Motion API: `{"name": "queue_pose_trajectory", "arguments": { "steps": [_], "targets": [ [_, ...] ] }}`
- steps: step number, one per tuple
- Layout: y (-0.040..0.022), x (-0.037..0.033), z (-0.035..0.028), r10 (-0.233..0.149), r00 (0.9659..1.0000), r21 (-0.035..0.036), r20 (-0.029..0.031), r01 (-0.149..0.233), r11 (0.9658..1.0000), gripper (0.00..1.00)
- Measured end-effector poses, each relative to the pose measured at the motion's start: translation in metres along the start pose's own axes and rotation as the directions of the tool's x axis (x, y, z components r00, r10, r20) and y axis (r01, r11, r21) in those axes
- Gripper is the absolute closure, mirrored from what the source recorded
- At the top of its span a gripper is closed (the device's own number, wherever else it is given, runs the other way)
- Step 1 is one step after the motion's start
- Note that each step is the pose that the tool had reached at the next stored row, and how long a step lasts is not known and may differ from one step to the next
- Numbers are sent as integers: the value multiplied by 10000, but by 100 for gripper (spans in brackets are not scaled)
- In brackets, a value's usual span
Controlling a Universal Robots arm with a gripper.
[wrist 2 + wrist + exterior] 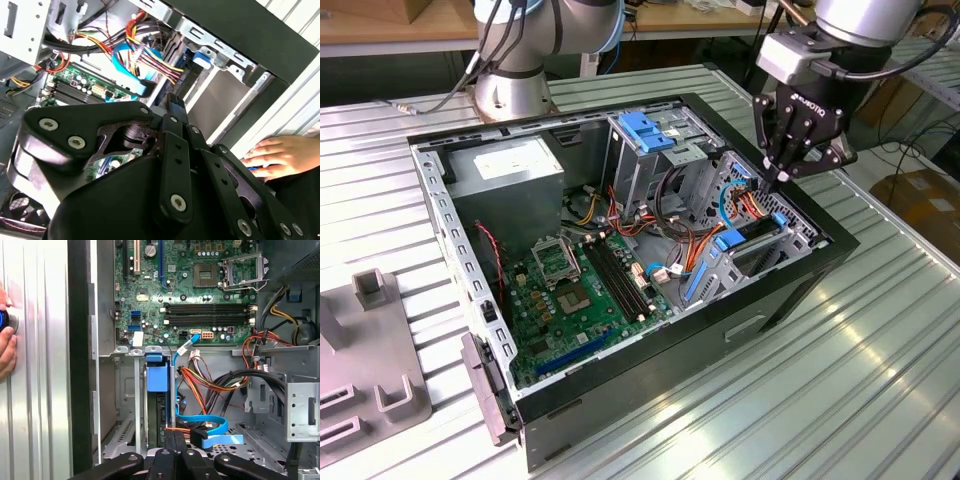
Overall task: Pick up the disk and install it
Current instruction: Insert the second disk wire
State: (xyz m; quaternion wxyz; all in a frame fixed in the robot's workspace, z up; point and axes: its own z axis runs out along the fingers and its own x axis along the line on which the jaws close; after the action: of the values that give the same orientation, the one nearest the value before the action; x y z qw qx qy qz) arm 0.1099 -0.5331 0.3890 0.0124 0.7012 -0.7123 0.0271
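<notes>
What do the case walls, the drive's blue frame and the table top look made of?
Case walls: probably bare sheet steel, dull grey, punched with holes. Drive's blue frame: likely moulded plastic, uniform bright colour, soft sheen. Table top: ribbed metal, perhaps aluminium, with streaky reflections.

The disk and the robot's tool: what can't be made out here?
- Disk: in the first wrist view, its lower end is hidden behind the tool.
- Tool's tips: in the exterior view, their far side is hidden.
- Person's hand: in the second wrist view, partly covered by the tool.
</notes>
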Motion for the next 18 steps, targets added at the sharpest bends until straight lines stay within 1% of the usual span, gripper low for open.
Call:
{"name": "queue_pose_trajectory", "arguments": {
  "steps": [5,8,10,12,16,18],
  "targets": [
    [4,-105,-10,0,10000,0,1,0,10000,90],
    [7,-156,-14,0,10000,0,0,0,10000,90],
    [7,-168,-15,-1,10000,0,-20,1,10000,90],
    [7,-179,-16,-2,10000,1,-64,2,10000,90],
    [8,-179,-15,-2,10000,1,-68,2,10000,90],
    [8,-179,-16,-2,10000,1,-80,2,10000,89]
  ]
}}
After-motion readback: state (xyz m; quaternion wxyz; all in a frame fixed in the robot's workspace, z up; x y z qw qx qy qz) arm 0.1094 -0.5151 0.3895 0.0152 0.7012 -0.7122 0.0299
